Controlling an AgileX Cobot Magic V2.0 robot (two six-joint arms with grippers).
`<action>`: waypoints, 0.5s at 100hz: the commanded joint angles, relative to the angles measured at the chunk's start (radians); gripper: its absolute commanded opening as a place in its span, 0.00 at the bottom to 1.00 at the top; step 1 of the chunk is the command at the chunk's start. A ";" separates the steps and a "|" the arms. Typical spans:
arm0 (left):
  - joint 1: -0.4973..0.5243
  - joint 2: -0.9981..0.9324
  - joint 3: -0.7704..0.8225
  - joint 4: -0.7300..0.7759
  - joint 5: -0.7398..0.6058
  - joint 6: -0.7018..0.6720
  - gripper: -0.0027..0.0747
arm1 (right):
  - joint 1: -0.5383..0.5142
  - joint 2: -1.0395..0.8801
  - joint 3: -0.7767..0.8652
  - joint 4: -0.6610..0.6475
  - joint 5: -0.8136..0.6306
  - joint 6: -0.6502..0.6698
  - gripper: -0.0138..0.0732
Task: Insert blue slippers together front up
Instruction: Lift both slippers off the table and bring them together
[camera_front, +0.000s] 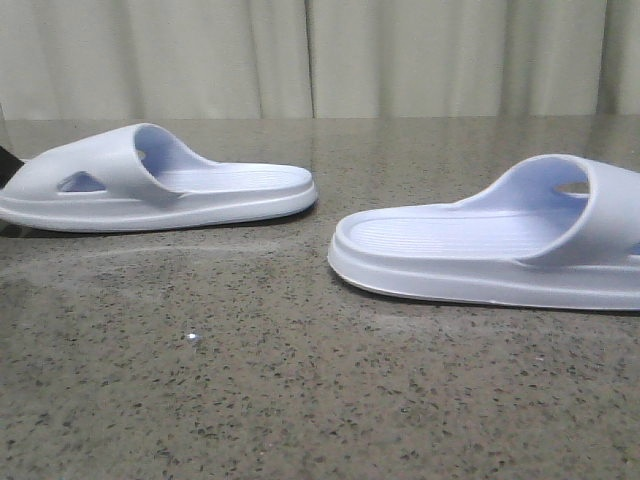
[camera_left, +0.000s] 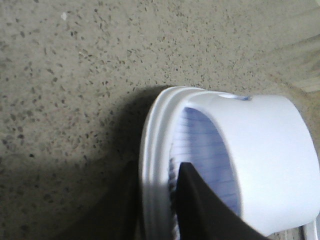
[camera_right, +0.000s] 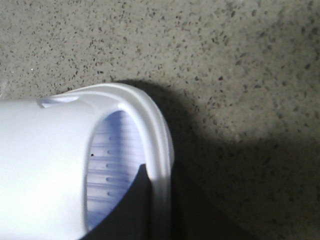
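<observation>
Front view: the left slipper and right slipper lie flat and well apart on the table, heels facing, with bare room between. Left wrist view: a dark finger sits on the footbed inside the rim, seemingly pinching the side wall. Right wrist view: a finger does likewise, so gripping looks done; next, lift and bring together.

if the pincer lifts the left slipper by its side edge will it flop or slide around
The left slipper has a thick sole, so it probably stays fairly stiff. It looks like foam, likely light for its size. A finger sits on the ribbed footbed, which may help grip, though the smooth stone table could let it slide.
</observation>
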 joint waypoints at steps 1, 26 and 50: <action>-0.004 -0.030 -0.026 -0.054 0.057 0.003 0.06 | -0.002 -0.021 -0.028 0.034 -0.024 -0.014 0.04; 0.056 -0.077 -0.026 -0.054 0.107 0.003 0.05 | -0.002 -0.021 -0.068 0.055 -0.034 -0.014 0.04; 0.146 -0.173 -0.026 -0.061 0.206 0.003 0.05 | -0.002 -0.021 -0.162 0.141 0.010 -0.016 0.04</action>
